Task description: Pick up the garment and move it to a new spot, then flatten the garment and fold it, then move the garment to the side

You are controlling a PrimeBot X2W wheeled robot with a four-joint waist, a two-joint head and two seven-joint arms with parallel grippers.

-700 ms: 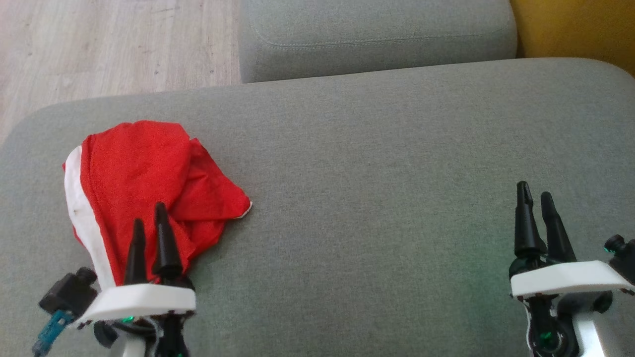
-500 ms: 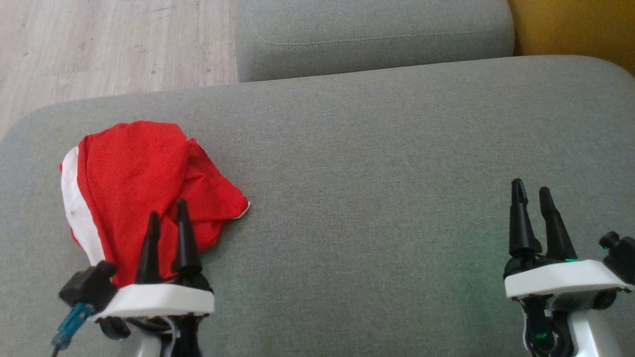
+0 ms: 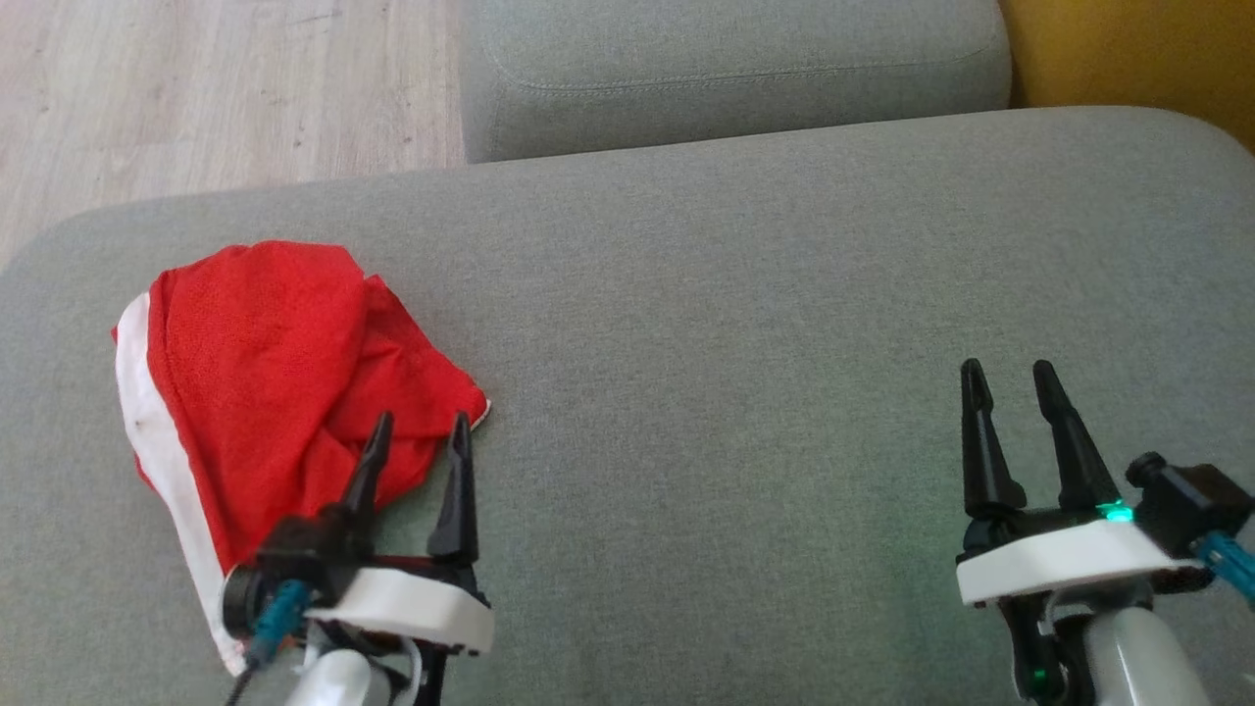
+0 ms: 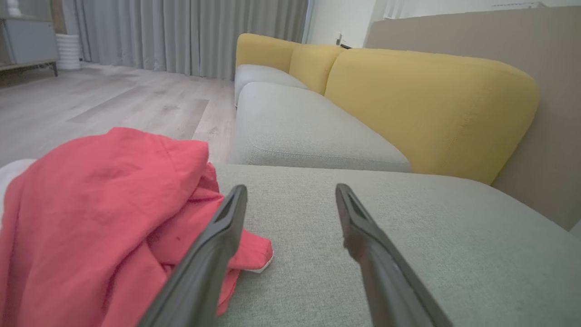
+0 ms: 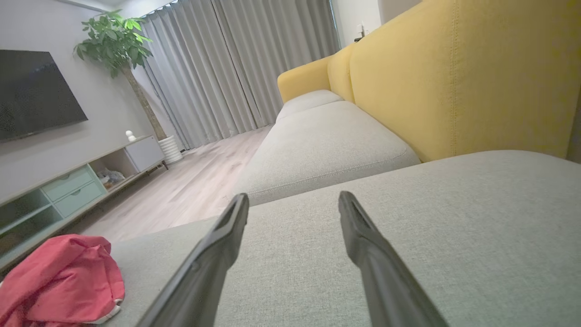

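A crumpled red garment [image 3: 265, 363] with a white band along its left edge lies on the left part of the grey cushion [image 3: 745, 324]. My left gripper [image 3: 420, 429] stands open at the garment's near right corner, its left finger over the red cloth, nothing held. In the left wrist view the garment [image 4: 95, 213] bunches to the left of the open left gripper [image 4: 290, 190]. My right gripper [image 3: 1006, 375] is open over bare cushion far to the right, empty. The right wrist view shows the garment [image 5: 59, 277] at lower left, well away from the open right gripper [image 5: 292, 200].
A second grey cushion [image 3: 735, 69] adjoins the far edge. Wooden floor [image 3: 196, 88] lies beyond at the upper left. A yellow backrest [image 3: 1128, 49] rises at the far right. Across the room stand a TV cabinet [image 5: 68, 186] and a potted plant [image 5: 118, 45].
My left gripper has swung rightwards toward the garment's right corner and its fingers have stayed open. The right gripper has shifted a little to the left and turned. The garment has not moved.
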